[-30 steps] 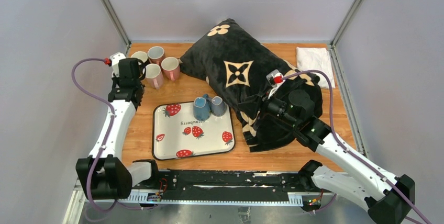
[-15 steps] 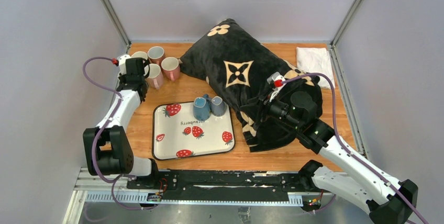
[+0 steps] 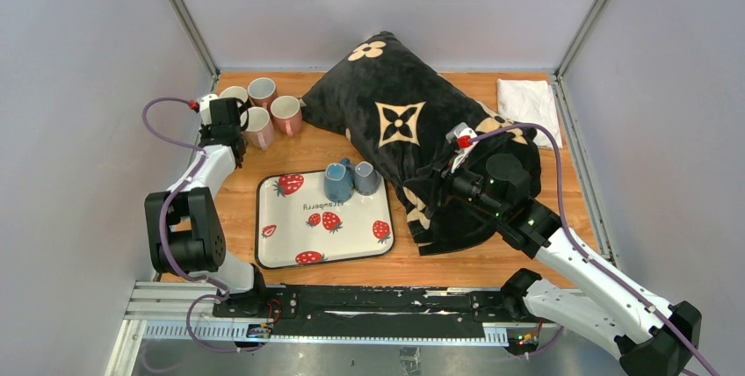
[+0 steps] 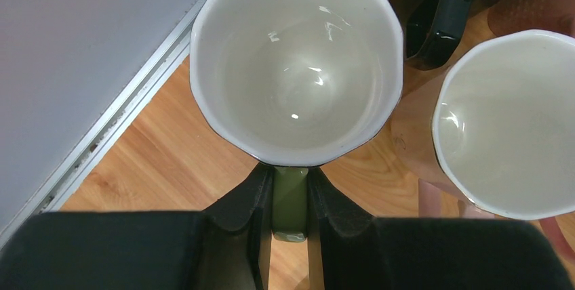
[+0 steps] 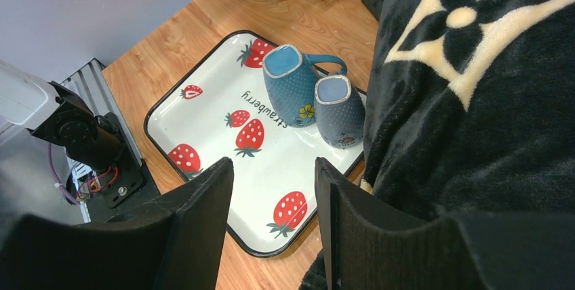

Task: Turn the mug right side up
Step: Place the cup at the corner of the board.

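1. The green-handled mug [image 4: 296, 66] is seen held just above the far left corner of the table [image 3: 312, 146], just beside the wall rail.
2. Its mouth is turned straight up and its long axis is held vertical; the white inside is seen from directly above in the left wrist view.
3. Its green handle [image 4: 290, 202] is pointed back toward the arm's wrist.
4. The handle is pinched between the narrowly set fingers of the left gripper [image 4: 290, 192].
5. The left arm is folded sharply at the elbow, its forearm stretched to the far left corner and its wrist aimed downward over the mug.
6. Two pink mugs [image 3: 274, 112] are stood close beside it, mouths up, along with a mug with a black handle [image 4: 437, 22].
7. The right gripper [image 5: 274, 215] is held partly open with nothing between its fingers.
8. It is hung over the edge of the black pillow [image 3: 395, 121], angled toward the strawberry tray [image 5: 157, 110].
9. Two blue mugs [image 5: 291, 87] are set base up and touching at the tray's far edge.
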Available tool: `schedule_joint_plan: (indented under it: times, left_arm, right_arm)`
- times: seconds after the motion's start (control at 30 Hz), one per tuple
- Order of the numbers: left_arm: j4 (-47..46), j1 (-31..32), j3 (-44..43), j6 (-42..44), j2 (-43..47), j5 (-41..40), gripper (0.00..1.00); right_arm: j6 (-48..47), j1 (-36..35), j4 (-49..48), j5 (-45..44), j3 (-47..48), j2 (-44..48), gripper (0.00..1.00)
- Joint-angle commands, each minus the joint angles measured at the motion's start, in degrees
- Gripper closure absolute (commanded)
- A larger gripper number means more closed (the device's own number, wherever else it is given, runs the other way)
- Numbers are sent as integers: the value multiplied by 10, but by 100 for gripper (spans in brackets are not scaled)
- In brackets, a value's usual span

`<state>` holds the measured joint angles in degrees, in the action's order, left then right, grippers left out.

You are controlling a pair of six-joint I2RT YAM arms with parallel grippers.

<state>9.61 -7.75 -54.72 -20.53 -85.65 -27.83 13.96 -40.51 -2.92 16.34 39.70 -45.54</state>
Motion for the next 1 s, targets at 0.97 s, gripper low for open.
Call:
schedule_joint_plan:
  times: [0.97]
  left_arm:
    - [-73, -17, -42, 27, -37, 30, 100]
  right_arm:
    - [-12, -8, 24, 12, 20, 27, 48]
